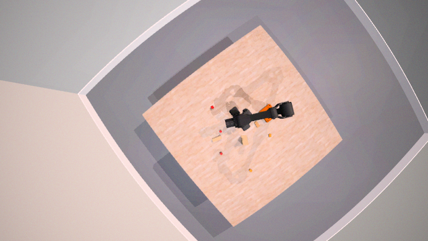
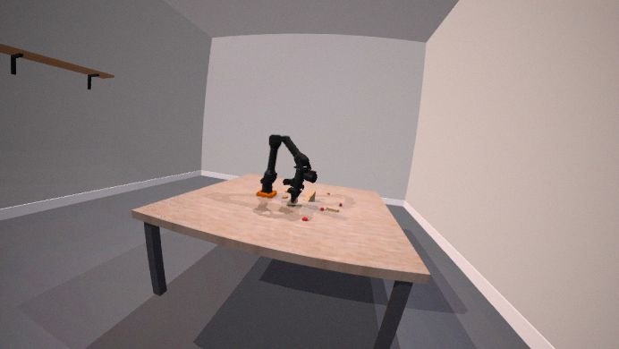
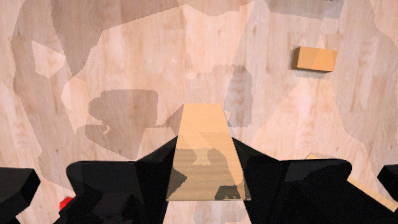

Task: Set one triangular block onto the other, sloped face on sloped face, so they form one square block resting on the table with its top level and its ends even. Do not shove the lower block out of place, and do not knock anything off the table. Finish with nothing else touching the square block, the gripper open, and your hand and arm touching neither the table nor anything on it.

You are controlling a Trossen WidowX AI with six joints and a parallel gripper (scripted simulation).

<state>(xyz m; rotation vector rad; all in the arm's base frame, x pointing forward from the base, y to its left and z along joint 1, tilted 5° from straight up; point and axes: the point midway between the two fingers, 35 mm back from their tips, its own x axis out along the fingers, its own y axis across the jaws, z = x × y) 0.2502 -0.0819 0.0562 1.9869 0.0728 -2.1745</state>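
My gripper (image 3: 203, 138) (image 2: 293, 201) is shut on a tan triangular block (image 3: 204, 135), with a finger on each side of it. In the wrist view the block's long face points up at the camera. In the exterior view it is small and low at the table; I cannot tell whether it touches the top. The arm hides it in the top view. The other triangular block (image 1: 244, 140) (image 2: 311, 196) stands on the table beside the arm, its slope showing in the exterior view. In the wrist view, part of a tan piece (image 3: 374, 193) shows past the right finger.
A small tan block (image 1: 256, 124) (image 3: 317, 59) lies near the orange base (image 1: 265, 109) (image 2: 267, 193). A flat tan piece (image 1: 216, 139) (image 2: 332, 208) lies beyond the gripper. Red pieces (image 1: 212, 107) (image 1: 220, 131) (image 1: 221, 153) and orange pieces (image 1: 269, 135) (image 1: 250, 170) are scattered around.
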